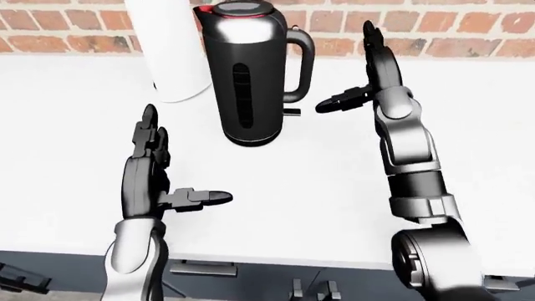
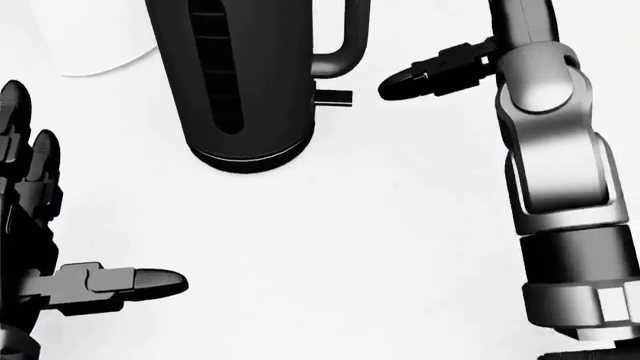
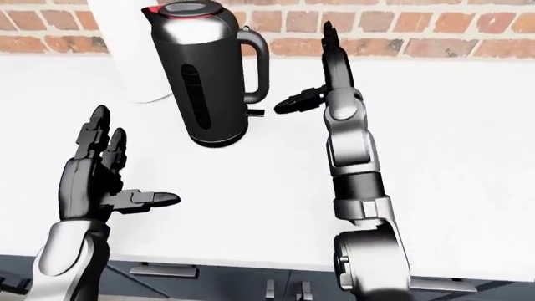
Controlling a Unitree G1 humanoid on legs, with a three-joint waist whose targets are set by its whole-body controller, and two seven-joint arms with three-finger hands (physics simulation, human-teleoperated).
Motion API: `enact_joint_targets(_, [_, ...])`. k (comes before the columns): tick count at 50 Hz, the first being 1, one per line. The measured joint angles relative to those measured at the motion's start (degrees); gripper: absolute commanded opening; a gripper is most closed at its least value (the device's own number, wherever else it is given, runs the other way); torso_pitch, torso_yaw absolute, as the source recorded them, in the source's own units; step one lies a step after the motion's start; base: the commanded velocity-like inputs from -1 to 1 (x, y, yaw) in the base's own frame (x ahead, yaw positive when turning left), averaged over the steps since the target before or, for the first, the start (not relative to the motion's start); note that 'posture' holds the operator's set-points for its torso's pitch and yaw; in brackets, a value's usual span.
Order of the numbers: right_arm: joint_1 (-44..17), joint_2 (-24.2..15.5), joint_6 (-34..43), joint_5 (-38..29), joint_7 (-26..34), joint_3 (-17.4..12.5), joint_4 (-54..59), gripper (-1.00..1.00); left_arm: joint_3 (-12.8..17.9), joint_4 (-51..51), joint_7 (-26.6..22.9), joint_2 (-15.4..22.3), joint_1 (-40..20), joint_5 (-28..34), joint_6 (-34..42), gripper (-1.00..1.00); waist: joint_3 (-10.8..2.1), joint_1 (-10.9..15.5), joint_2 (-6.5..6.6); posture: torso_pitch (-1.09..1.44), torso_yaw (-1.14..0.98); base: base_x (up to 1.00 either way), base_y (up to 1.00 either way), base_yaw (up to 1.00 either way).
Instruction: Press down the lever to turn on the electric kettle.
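The kettle's lever (image 2: 333,97) jutted toward the right hand (image 1: 368,88), just left and below its open thumb; the left hand (image 1: 150,169), also open, hung farther off.

Left hand (image 3: 92,172), lower left of the right-eye view: palm upright, fingers (image 3: 98,135) extended upward and spread, thumb projecting sideways toward the view's centre; nothing is held, and the silver forearm rises from the bottom edge. Right hand (image 1: 372,75), upper right of the left-eye view: likewise unclenched, fingers (image 1: 370,39) pointing up, thumb jutting left, holding nothing. The right arm (image 1: 409,163) stretches upward from the bottom edge, silver segments joined by a dark wrist band.
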Motion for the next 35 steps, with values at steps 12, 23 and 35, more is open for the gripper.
enact_joint_targets(12, [-0.4,1.5,-8.6,2.2,0.9,0.4,7.9,1.00,0.0,-0.1,0.1,0.0,0.2,0.0,-0.1,1.00,-0.19,0.3,0.35,0.00,0.00,0.00,0.00,0.00])
enact_joint_targets(23, [-0.2,3.2,-12.8,1.8,-0.9,1.2,14.0,1.00,0.5,0.9,0.0,0.1,0.5,-0.2,-0.9,1.00,0.63,-0.1,0.54,0.00,0.00,0.00,0.00,0.00])
enact_joint_targets(35, [-2.4,3.6,-15.7,2.1,-2.1,1.3,18.7,1.00,0.7,-0.2,-0.1,0.2,0.5,-0.3,-0.6,1.00,0.51,-0.3,0.32,0.00,0.00,0.00,0.00,0.00])
